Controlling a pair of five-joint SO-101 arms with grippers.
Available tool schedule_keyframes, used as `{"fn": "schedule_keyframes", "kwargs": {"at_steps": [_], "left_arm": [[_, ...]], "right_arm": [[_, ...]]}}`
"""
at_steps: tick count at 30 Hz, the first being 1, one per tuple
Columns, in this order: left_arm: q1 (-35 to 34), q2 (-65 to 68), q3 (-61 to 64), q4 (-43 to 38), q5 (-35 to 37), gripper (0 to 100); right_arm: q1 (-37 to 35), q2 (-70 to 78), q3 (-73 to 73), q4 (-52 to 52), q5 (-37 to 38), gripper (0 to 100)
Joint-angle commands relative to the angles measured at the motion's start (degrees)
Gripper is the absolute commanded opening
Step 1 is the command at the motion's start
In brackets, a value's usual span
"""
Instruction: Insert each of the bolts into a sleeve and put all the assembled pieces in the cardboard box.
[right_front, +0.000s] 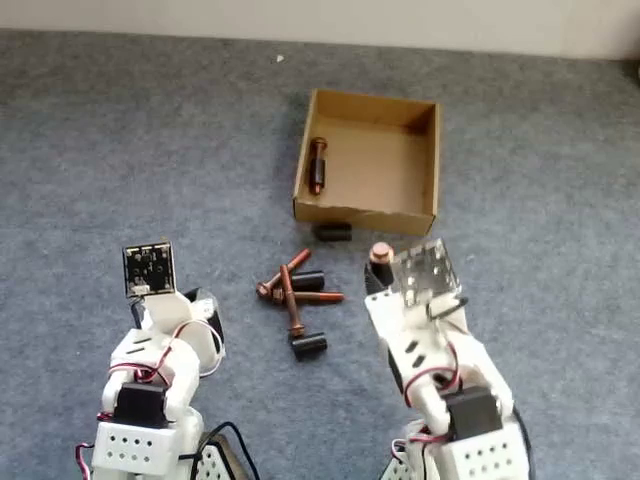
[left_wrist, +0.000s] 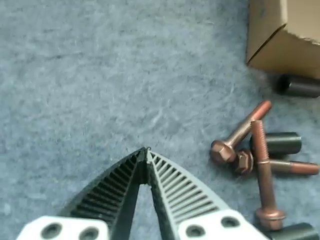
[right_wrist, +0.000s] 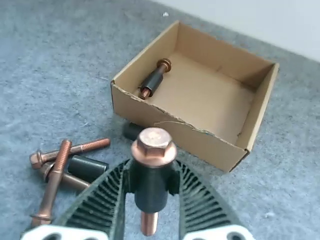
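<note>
My right gripper (right_wrist: 151, 187) is shut on an assembled piece (right_wrist: 151, 170), a copper bolt standing head-up in a black sleeve, held just in front of the cardboard box (right_wrist: 165, 122). One assembled piece (right_front: 317, 165) lies inside the box along its left wall. Three loose copper bolts (right_front: 290, 295) lie crossed on the carpet in front of the box. Black sleeves are beside them (right_front: 307, 281), nearer the arms (right_front: 308, 346) and against the box's front wall (right_front: 333, 232). My left gripper (left_wrist: 146, 151) is shut and empty, over bare carpet left of the bolts (left_wrist: 250, 145).
Grey carpet covers the whole work area. The box (right_front: 365, 212) is open-topped, with its low front wall facing the arms. A pale wall (right_front: 400, 20) runs along the far edge. Open carpet stretches to the left and right of the box.
</note>
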Motion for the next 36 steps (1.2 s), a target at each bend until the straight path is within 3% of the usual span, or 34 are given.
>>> {"fn": "schedule_keyframes", "kwargs": {"at_steps": [1, 16, 24, 30, 36], "left_arm": [[-0.92, -0.48, 0.4, -0.09, -0.88, 1], [-1.01, -0.48, 3.3, -4.13, -0.97, 1], [-1.01, -0.48, 3.3, -4.22, -0.97, 1], [-1.01, -0.48, 3.3, -4.22, -0.97, 1], [-1.01, -0.48, 3.3, -4.22, -0.97, 1]], "right_arm": [[0.92, 22.2, -20.0, -0.75, -0.7, 0.5], [8.31, 82.15, -60.79, -18.42, -0.79, 0.5], [10.15, 96.57, -69.05, -17.63, -0.79, 1.9], [10.15, 98.07, -74.68, -7.08, -3.96, 20.7], [6.11, 93.85, -85.05, 14.81, -3.96, 18.0]]}}
